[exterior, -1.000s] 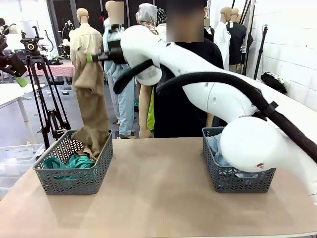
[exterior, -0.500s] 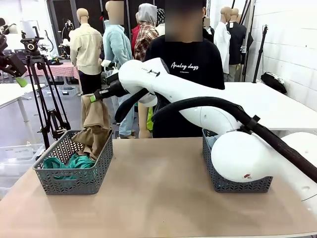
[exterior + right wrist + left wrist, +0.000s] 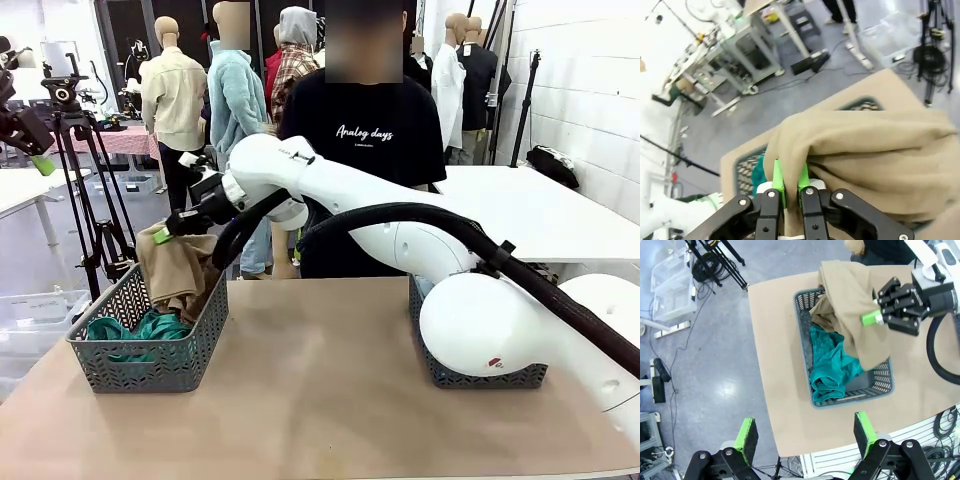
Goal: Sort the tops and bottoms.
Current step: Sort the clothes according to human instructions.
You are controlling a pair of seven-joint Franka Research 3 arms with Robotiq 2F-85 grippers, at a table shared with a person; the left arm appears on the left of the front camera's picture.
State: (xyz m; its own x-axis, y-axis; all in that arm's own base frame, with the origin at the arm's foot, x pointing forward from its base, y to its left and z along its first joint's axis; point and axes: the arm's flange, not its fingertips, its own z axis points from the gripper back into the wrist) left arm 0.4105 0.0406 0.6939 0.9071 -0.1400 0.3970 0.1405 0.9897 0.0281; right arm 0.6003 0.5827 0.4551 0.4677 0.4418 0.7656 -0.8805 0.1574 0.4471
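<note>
Beige top (image 3: 180, 272) left of centre in front view, bunched over far rim of left basket (image 3: 150, 362), lower part inside; right gripper (image 3: 163, 235) clamped on its upper fold, green pads (image 3: 777, 176) pinching cloth in right wrist view; teal top (image 3: 140, 328) crumpled in same basket, beside beige top; right basket (image 3: 425, 335) at right of frame, mostly behind white arm; left gripper (image 3: 806, 432) at bottom of left wrist view, jaws wide apart, nothing between, high above table (image 3: 320, 400); person (image 3: 365, 150) behind table, top centre.
</note>
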